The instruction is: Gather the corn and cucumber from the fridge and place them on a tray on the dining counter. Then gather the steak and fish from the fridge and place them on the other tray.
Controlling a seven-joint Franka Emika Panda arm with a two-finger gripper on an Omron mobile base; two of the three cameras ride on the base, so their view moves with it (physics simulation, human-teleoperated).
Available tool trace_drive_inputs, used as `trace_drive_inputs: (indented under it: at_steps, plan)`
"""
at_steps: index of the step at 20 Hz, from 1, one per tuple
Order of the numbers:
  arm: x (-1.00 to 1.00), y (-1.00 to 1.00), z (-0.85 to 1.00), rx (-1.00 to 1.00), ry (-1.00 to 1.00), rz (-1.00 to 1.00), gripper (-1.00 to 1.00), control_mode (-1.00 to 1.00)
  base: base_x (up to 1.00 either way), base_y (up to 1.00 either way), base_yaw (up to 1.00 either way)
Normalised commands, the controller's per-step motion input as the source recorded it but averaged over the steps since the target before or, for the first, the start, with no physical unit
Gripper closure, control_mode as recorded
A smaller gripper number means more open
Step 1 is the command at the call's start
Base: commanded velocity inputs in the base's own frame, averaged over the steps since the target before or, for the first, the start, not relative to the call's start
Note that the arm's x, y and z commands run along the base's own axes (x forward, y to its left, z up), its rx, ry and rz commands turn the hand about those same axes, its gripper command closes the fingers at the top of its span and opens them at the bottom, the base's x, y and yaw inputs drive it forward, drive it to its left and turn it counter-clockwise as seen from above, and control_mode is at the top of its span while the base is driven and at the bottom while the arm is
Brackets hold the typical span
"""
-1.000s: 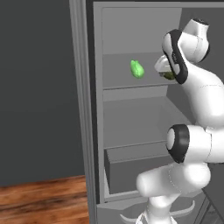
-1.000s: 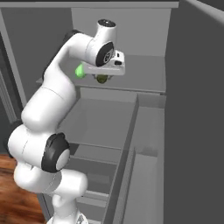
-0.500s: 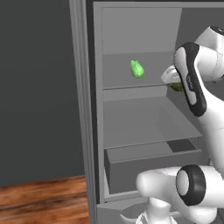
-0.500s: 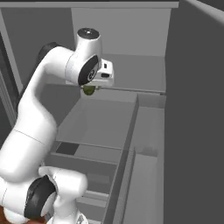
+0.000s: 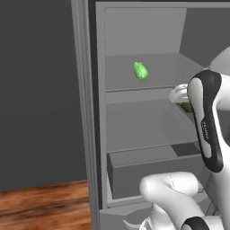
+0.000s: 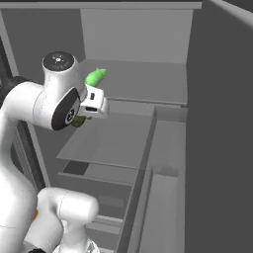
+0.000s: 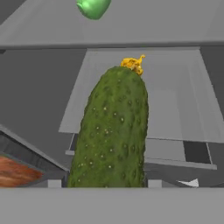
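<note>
The fridge [image 5: 83, 112] stands open in front of me. On its upper shelf lies the corn [image 5: 140, 71], bright light green, also visible as the corn [image 6: 96, 76] just behind my hand and the corn [image 7: 93, 7] at the top of the hand view. My gripper [image 6: 82, 118] is shut on the cucumber [image 7: 113, 131], dark olive and bumpy with a yellow tip, which stands up between the fingers. A sliver of the cucumber [image 5: 186, 107] peeks out below the hand, in front of the middle shelf. The finger pads show on either side of the cucumber.
Grey shelves [image 5: 139, 123] and a partly pulled-out drawer [image 5: 148, 173] sit below the hand. The fridge door [image 6: 217, 148] stands open on the right. Wooden floor [image 5: 40, 202] shows at lower left. My own white arm [image 5: 206, 121] blocks the fridge's right side.
The hand has drawn back out of the upper shelf and lowered, carrying the cucumber. The corn has stayed in place on the shelf.
</note>
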Motion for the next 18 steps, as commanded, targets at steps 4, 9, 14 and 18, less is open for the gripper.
trace_drive_inputs:
  at_steps: [4, 9, 14, 18]
  plan:
    - [-0.92, 0.31, 0.00, 0.03, -0.04, -0.18, 1.00, -1.00, 0.00, 0.00, 0.00]
    - [-0.88, 0.19, 0.00, 0.03, -0.04, -0.15, 1.00, -1.00, 0.00, 0.00, 0.00]
    - [-0.16, 0.07, 0.00, 0.00, 0.01, -0.04, 1.00, -1.00, 0.00, 0.00, 0.00]
    - [-0.01, 0.03, -0.02, 0.00, 0.00, 0.00, 1.00, -1.00, 0.00, 0.00, 0.00]
